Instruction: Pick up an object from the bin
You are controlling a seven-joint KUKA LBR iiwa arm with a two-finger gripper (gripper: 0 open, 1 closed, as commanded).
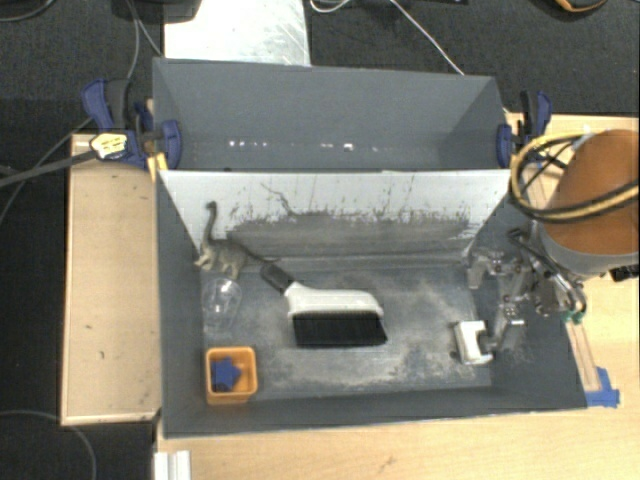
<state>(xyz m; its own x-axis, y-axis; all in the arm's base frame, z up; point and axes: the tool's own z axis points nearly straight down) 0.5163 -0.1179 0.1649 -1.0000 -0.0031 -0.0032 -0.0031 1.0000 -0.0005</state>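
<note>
brush (335, 318) 1 | toy animal (218, 253) 1 | clear cup (220, 303) 1 | orange box (232, 392) 1 | white block (467, 343) 1

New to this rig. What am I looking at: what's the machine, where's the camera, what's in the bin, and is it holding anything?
There is one camera, looking down on a grey metal bin from above and slightly to one side. The machine coming in from the right is a robot arm; the orange cover and cables are part of it. Its job is to pick one thing out of the bin.

The gripper sits low in the bin's right part, right next to a small white object. I can't tell whether that object is actually gripped.

Other loose things on the bin floor:
- In the middle, a brush with a white back and black bristles.
- At the left, a small grey animal figure and a clear plastic cup.
- At the front left, an orange square tub with something blue inside.
</note>
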